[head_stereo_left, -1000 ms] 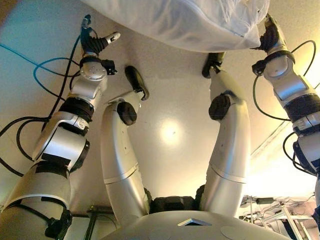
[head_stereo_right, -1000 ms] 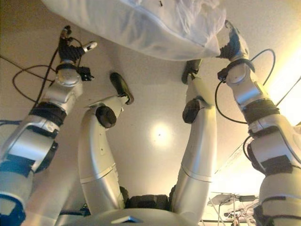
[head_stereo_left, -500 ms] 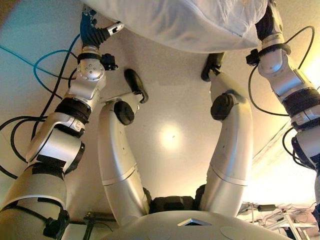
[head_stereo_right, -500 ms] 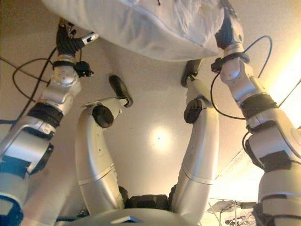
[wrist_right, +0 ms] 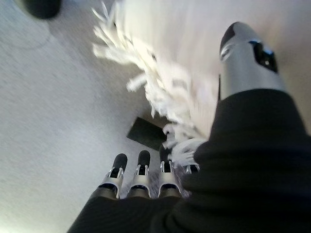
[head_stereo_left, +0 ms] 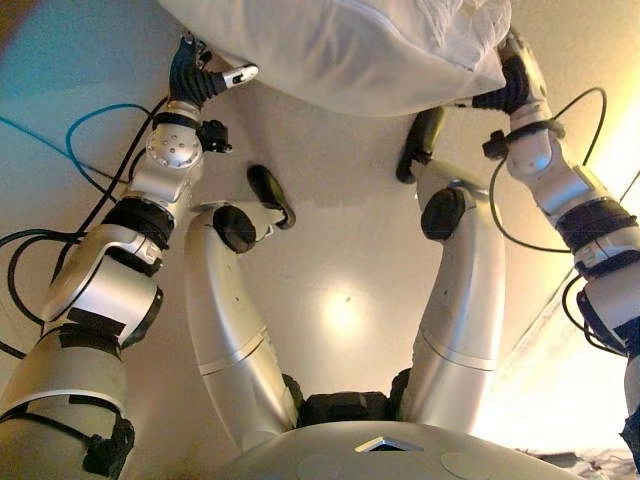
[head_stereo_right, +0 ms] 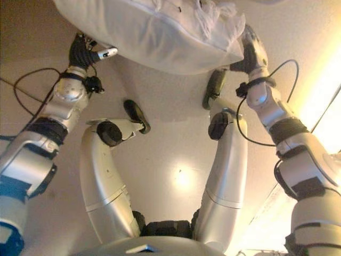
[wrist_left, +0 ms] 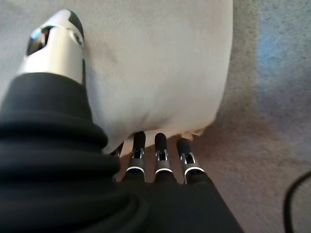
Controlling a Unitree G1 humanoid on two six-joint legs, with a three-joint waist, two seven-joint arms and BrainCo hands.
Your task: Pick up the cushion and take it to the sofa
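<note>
A white cushion (head_stereo_left: 340,45) with a fringed end stretches across the far part of the eye views, over a beige floor, and casts a shadow beneath it. My left hand (head_stereo_left: 190,80) is at its left end. In the left wrist view its straight fingers (wrist_left: 160,150) reach under the cushion's edge (wrist_left: 160,63) and its thumb (wrist_left: 56,43) lies against the cloth. My right hand (head_stereo_left: 510,85) is at the fringed right end. Its fingers (wrist_right: 141,170) are straight beside the fringe (wrist_right: 146,82), with its thumb (wrist_right: 248,58) against the cushion.
The floor (head_stereo_left: 340,220) is smooth and beige with a bright reflection in the middle. A blue cable (head_stereo_left: 90,115) lies on the floor at the left, beside my left arm.
Both hands have moved inward onto the cushion's two ends. The cushion now sits lower in the eye views, nearer to me.
</note>
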